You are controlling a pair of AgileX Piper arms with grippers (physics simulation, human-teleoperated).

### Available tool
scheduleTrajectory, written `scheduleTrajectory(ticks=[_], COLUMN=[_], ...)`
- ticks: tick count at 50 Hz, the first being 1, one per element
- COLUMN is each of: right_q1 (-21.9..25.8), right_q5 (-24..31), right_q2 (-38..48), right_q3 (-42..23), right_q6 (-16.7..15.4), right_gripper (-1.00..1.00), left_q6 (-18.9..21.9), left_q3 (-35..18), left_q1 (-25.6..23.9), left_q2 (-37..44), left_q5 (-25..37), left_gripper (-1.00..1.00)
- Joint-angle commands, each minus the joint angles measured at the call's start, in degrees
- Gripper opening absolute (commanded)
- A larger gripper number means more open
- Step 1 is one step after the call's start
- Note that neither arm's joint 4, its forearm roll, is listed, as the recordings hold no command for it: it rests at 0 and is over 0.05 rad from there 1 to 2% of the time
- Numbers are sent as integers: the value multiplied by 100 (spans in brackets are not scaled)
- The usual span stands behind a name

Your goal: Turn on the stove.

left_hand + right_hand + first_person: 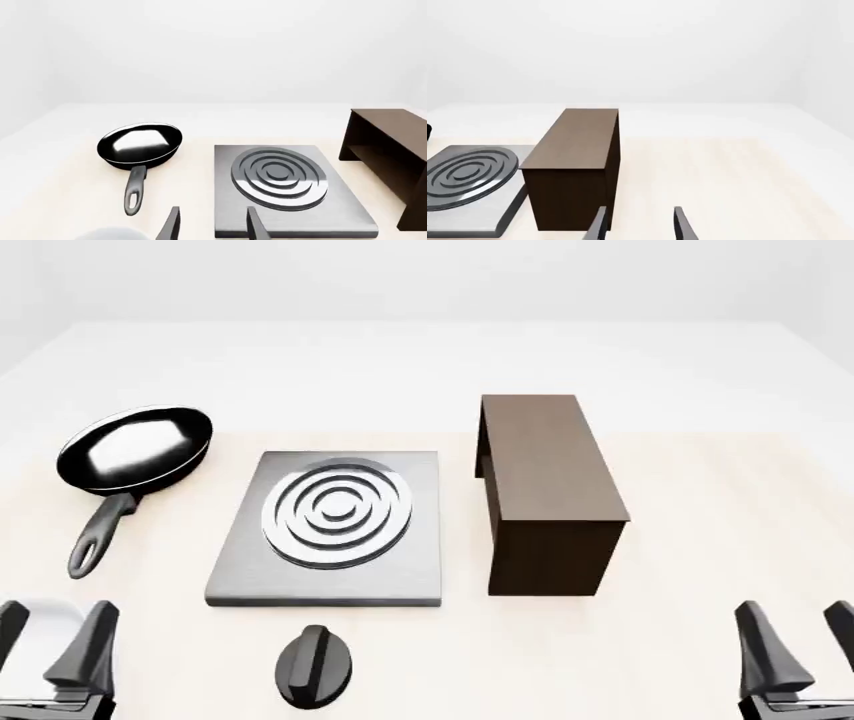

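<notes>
Front view: stove (240, 570) set mid-counter, knob (315, 667) just beside its near edge, close to the counter's near edge, likely kept apart from the plate for easy reach. Frying pan (134, 450) toward the left edge, wooden box (550, 490) just right of the stove. Left end effector (54, 645) and right end effector (797, 650) low at the near corners, fingers spread, gripping nothing, seemingly parked before any reach. Both cut off by the frame bottom. Knob absent from both wrist views; knob markings impossible to make out.
</notes>
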Motion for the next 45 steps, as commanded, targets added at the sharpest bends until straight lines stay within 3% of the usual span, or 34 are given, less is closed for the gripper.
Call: scheduleTrajectory(ticks=[1,12,17,19,21,34,35,36,38,45], right_q1=[11,10,8,4,-54,-268,-291,-257,-275,-270], right_q5=[-14,-18,-25,-13,-4,-6,-27,-82,16,0], right_q2=[54,65,80,54,44,-17,157,-25,-6,-15], right_q3=[-13,-13,-12,-13,-14,-19,-7,-23,-17,-19], right_q6=[21,28,39,22,28,-22,161,-120,18,-11], right_gripper=[100,100,100,100,100,100,100,100,100,100], left_q6=[-17,-50,-140,-483,-97,-180,-260,-475,-584,-251], left_q3=[-17,-2,-45,-233,-491,-1590,-1718,-1806,-1976,-2549], left_q1=[10,-19,-4,-1,-26,-368,-422,-580,-573,-517], left_q2=[96,314,1056,1311,964,2077,2206,2310,2370,2725], left_q5=[-58,-199,-565,-472,-56,277,349,402,537,957], left_gripper=[100,100,100,100,100,100,100,100,100,100])
